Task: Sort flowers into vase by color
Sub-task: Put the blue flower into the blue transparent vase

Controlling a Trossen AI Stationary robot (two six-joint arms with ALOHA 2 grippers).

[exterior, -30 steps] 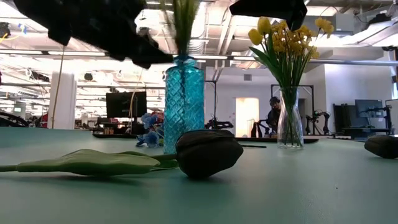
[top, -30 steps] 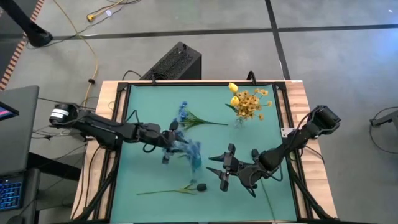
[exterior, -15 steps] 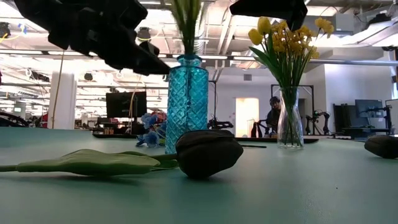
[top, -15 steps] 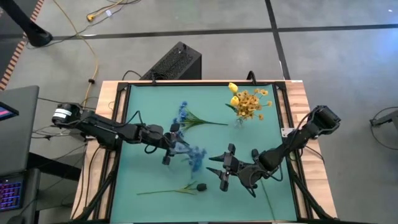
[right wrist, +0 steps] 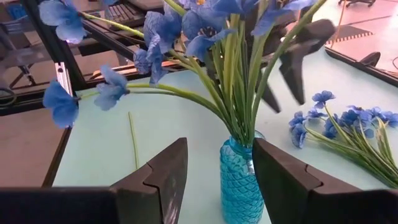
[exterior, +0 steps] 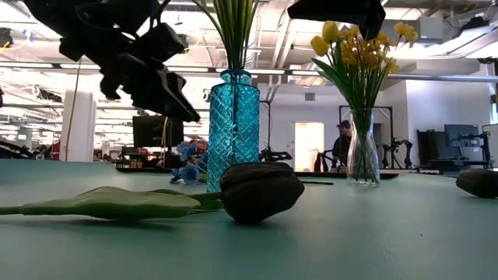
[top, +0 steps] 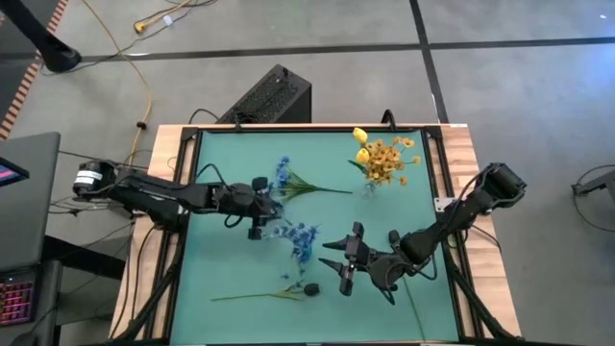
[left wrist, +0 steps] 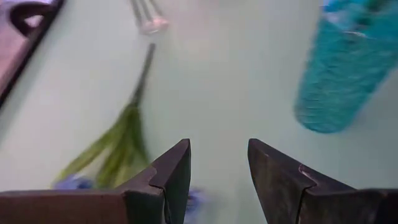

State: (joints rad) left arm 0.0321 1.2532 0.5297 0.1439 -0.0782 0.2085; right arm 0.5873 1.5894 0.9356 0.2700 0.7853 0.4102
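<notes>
A blue patterned vase holds blue sprays on green stalks. A clear vase near the far edge holds yellow flowers. One blue spray lies flat on the table beyond the blue vase. A dark bud on a leafy stem lies near the near edge. My left gripper is open, left of the blue vase and near the lying spray's blooms. My right gripper is open, right of the blue vase.
The green mat has a raised frame on a wooden table. A loose green stem lies under the right arm near the near edge. A dark rounded thing rests on the mat at the right. Bare mat lies at the near left.
My left gripper has drawn back from above the blue vase toward the table's far edge and come lower. The blue blooms in the vase, blurred a second ago, now stand still. My right arm has kept still.
</notes>
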